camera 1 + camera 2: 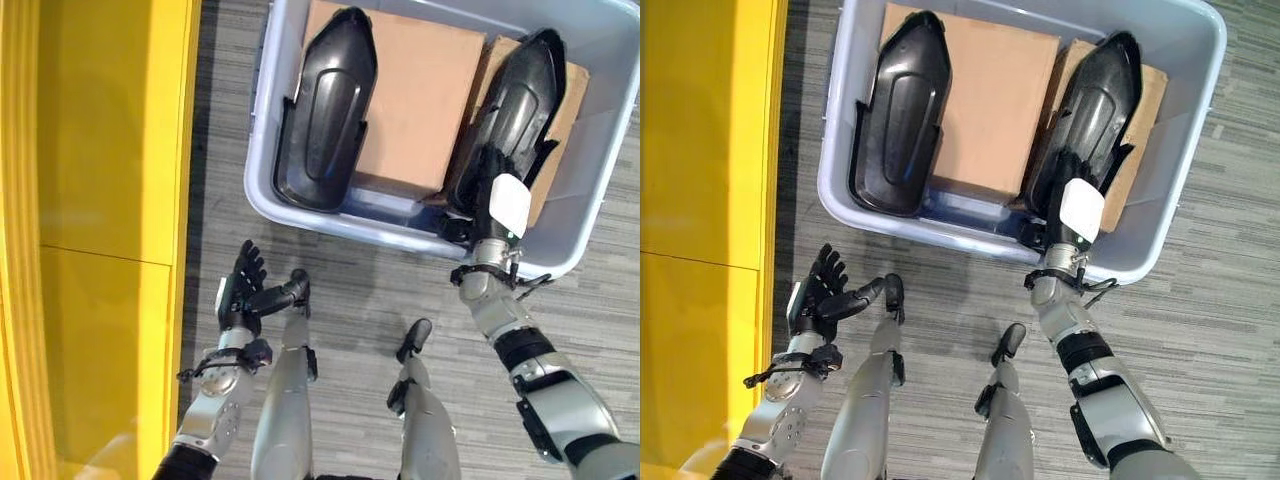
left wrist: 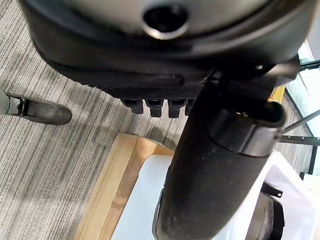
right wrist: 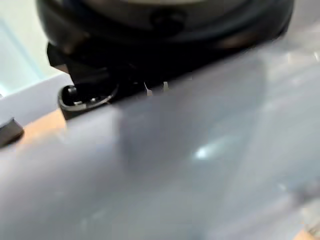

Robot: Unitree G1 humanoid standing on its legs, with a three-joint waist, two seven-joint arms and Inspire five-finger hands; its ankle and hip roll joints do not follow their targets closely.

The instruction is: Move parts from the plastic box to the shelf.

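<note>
Two black moulded parts lie in the grey plastic box (image 1: pixel 590 215), each propped on a brown cardboard (image 1: pixel 425 95) box. Neither has reached the yellow shelf (image 1: pixel 90 200), which stands along the robot's left side, well apart from the box. The left-hand part (image 1: pixel 325 110) lies untouched. The right-hand part (image 1: pixel 515 100) has the right hand (image 1: pixel 1072 205) reaching over the near wall of the box to its lower end.

Risks, as judged from this position: the right wrist sits just above the box rim, so a lift could catch the wall and drag or tip the box. The part is long and glossy and would be taken at one end only; it may pivot or slip out once raised. The loose cardboard box beneath could come up with it.

Pose: the right arm extends forward from the lower right, forearm angled up toward the box, the white back-of-hand cover showing on top. Its fingers are hidden against the dark part and behind the wall, so I cannot tell whether it grips the part. The left hand (image 1: pixel 245 290) hangs over the carpeted floor (image 1: pixel 350 290) between shelf and box, fingers spread and relaxed, thumb out, empty.
</note>
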